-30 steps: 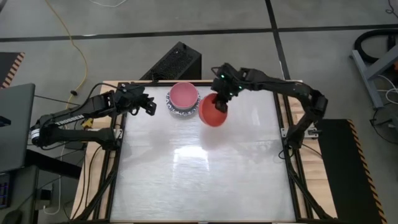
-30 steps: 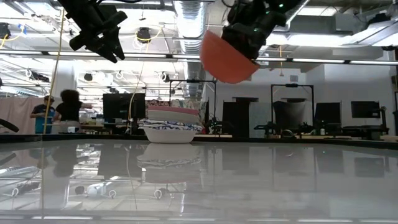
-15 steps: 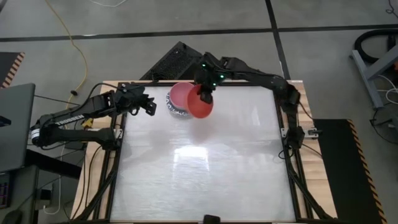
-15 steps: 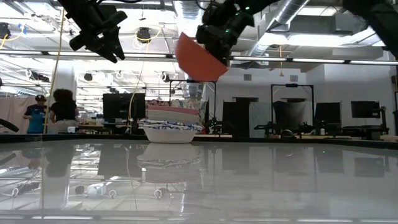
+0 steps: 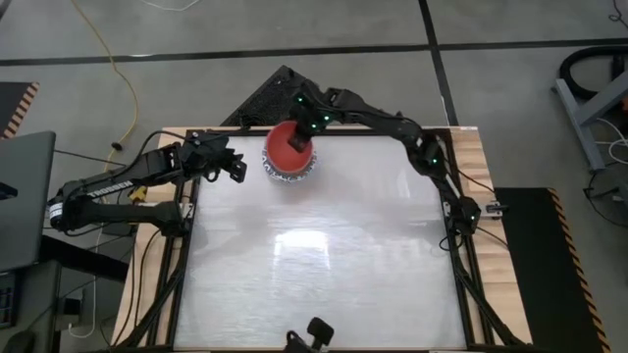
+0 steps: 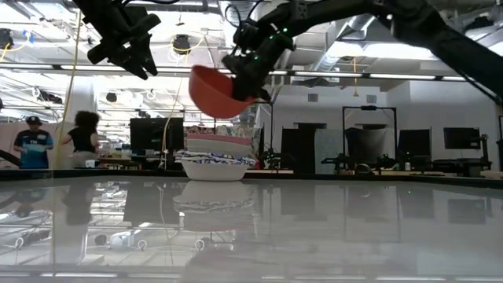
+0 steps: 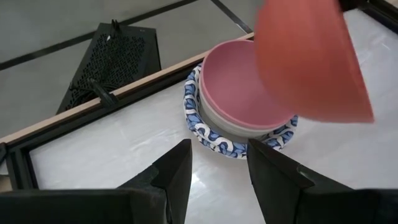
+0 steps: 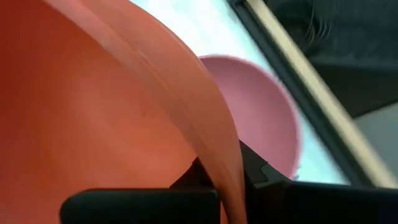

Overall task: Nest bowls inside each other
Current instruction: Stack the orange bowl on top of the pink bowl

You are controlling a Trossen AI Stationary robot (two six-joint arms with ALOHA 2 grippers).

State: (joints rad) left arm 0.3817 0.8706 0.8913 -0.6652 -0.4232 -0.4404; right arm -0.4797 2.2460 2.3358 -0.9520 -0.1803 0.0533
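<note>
A stack of bowls stands near the table's far edge: a blue-patterned bowl (image 7: 211,134) at the bottom, a white one on it, and a pink bowl (image 7: 236,93) on top. A red bowl (image 6: 218,93) hangs tilted just above the stack (image 6: 214,161), and my right gripper (image 6: 247,79) is shut on it. From above, the red bowl (image 5: 289,145) covers most of the pink one. My left gripper (image 7: 219,168) stands open to the left of the stack, raised and touching nothing. My right gripper pinches the red bowl's rim (image 8: 227,168) between its two fingers, one inside the bowl and one outside. The fingers come slanting down from the table's right and far side. The bowl is lifted clear and tilted, its bottom over the pink bowl (image 8: 261,118).
A black perforated box (image 5: 280,93) lies on the floor just past the far edge. The table's wide glossy top (image 5: 314,255) spreads toward the near edge. A small dark object (image 5: 314,333) sits at the near edge. People (image 6: 31,141) stand far behind in the room.
My right gripper has carried the red bowl toward the table's left edge, from beside the stack to above it. The bowl has stayed lifted and tilted.
</note>
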